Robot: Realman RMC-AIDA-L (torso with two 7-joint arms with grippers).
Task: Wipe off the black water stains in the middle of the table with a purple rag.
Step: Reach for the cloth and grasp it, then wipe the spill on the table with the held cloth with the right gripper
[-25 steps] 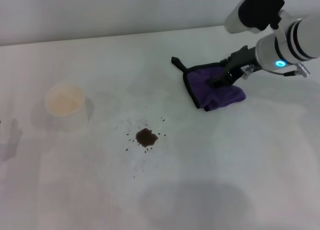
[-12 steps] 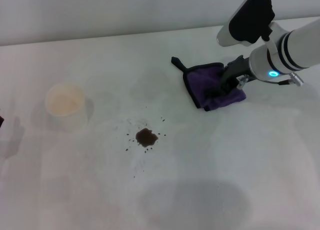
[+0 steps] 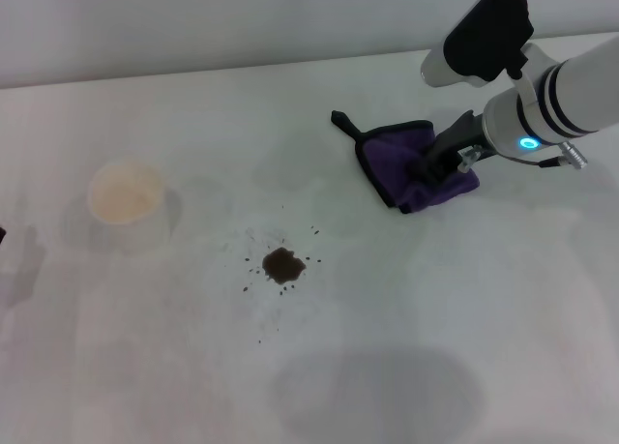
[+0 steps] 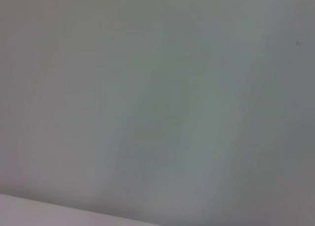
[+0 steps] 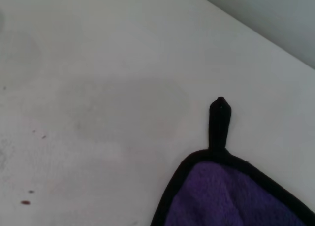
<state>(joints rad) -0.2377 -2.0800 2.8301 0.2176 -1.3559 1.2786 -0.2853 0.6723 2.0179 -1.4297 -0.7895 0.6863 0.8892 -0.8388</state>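
- Your right gripper is down on the rag, at the far right of the table. Its dark fingers are pressed into the bunched purple cloth, but you cannot tell from here whether they have clenched on it or are still spread.
- The step in hand looks like taking hold of the rag. Make sure the fingers gather a good fold of cloth, not just the top layer, before you lift or drag.
- The stain sits near the middle of the table, well apart from the rag, nearer the robot and to its left. Specks ring it, so plan a wipe that sweeps wider than the blot itself.
- Keep the cloth flat under the gripper when you reach the stain; a balled rag may only smear the middle and miss the specks.
- A cup stands to the left of the stain, well apart from it. Wiping toward the cup risks a knock, so stop the stroke short of it.
- The head view gives you the whole layout: rag, stain, cup and right arm together.
- The right wrist view shows what the head view only hints at: the rag's black edging and its corner loop lying flat on the table, plus a few specks at the picture's edge. It shows no fingers.
- The left wrist view shows only a blank pale surface, so the left gripper cannot be seen anywhere.
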